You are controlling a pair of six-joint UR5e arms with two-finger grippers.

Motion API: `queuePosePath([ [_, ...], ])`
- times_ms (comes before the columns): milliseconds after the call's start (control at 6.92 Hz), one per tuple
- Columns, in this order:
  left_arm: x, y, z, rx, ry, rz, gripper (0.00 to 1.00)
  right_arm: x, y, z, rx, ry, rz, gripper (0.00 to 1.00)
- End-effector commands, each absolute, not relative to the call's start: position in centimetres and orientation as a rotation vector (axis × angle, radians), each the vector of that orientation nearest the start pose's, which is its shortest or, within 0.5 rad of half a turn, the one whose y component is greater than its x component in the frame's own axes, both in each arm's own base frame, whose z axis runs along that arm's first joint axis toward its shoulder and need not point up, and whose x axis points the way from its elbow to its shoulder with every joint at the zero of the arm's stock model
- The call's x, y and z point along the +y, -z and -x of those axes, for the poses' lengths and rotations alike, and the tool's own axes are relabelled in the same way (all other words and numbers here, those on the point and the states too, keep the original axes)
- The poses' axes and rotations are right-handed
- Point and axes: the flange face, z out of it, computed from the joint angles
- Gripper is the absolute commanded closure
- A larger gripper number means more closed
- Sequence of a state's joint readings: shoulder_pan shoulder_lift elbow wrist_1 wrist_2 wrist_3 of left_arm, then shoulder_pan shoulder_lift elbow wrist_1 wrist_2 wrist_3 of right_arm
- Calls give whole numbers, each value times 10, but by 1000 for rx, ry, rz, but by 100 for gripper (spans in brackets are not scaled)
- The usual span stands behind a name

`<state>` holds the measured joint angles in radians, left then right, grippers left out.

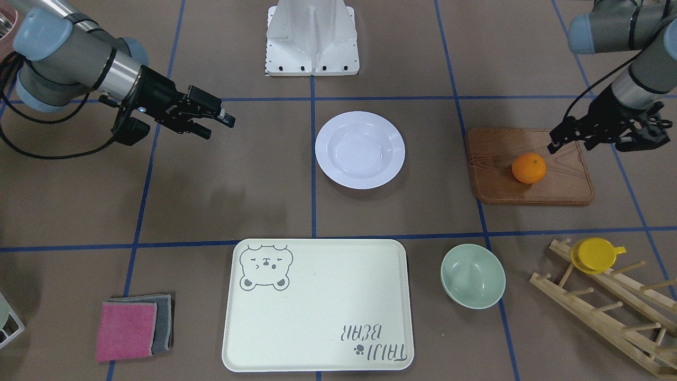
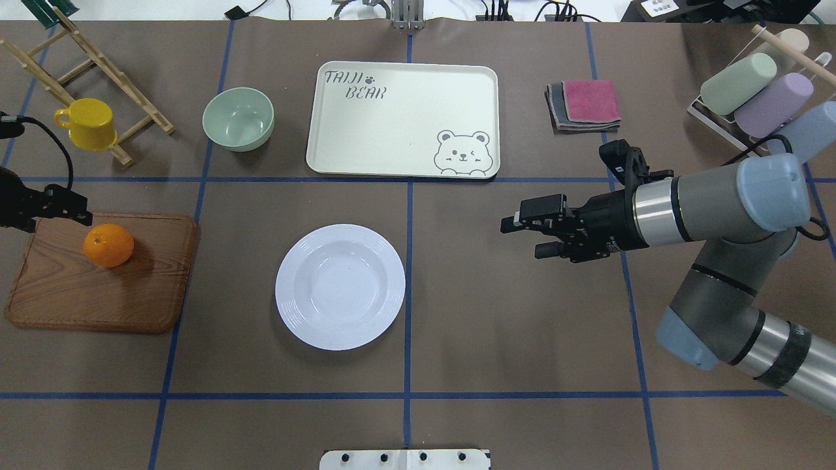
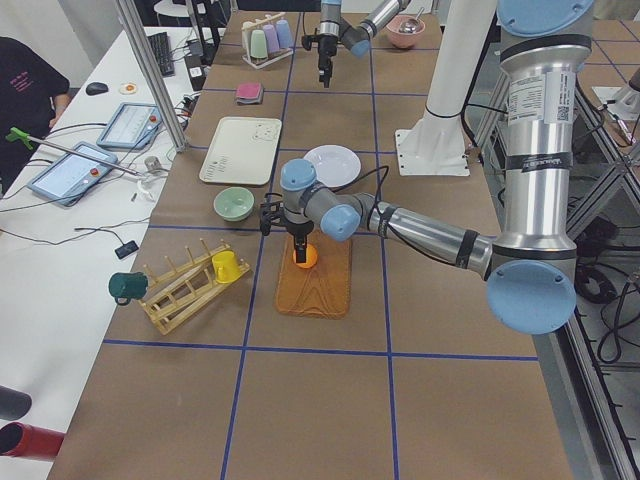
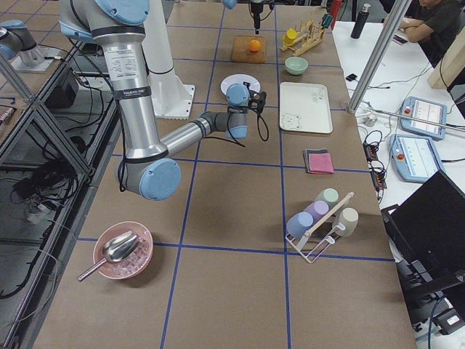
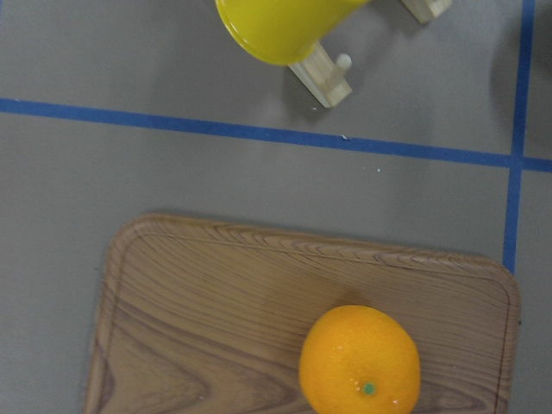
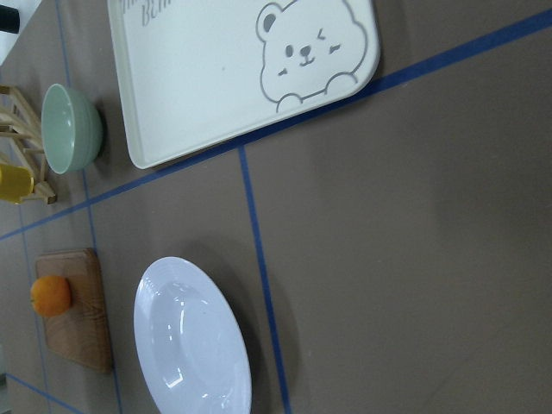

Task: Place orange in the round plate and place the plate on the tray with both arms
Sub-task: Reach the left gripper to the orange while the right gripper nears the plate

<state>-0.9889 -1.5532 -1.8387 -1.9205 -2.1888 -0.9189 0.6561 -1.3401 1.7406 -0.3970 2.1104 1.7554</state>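
Observation:
The orange (image 1: 529,168) (image 2: 108,245) lies on a brown wooden board (image 1: 534,193), and the left wrist view shows it close below (image 5: 360,362). My left gripper (image 1: 554,142) (image 2: 81,212) hangs open just above and beside the orange, not touching it. The white round plate (image 1: 359,150) (image 2: 339,287) sits empty mid-table. The cream bear tray (image 1: 317,307) (image 2: 401,117) lies empty beyond the plate. My right gripper (image 1: 216,124) (image 2: 526,235) hovers open and empty, its fingers pointing toward the plate from some distance off.
A pale-green bowl (image 1: 472,275) stands between the tray and a wooden rack holding a yellow cup (image 1: 595,255). Folded pink and grey cloths (image 1: 132,328) lie on the tray's other side. A rack of pastel cups (image 2: 751,91) stands at the far right.

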Motion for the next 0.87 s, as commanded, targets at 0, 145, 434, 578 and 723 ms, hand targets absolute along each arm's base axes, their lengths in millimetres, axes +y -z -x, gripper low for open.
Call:
queuePosePath([
  [0, -471, -519, -246, 838, 131, -17, 1, -384, -316, 392, -1602, -258, 65, 0],
  [145, -480, -520, -258, 857, 157, -17, 1, -381, -316, 396, -1602, -255, 69, 0],
  [434, -477, -525, -266, 859, 146, -9, 1, -377, -316, 400, -1603, -256, 68, 0],
  [578, -476, -532, -271, 850, 142, 2, 1, -369, -314, 411, -1604, -256, 68, 0],
  [723, -474, -533, -272, 849, 137, 4, 1, -363, -314, 419, -1605, -261, 61, 0],
])
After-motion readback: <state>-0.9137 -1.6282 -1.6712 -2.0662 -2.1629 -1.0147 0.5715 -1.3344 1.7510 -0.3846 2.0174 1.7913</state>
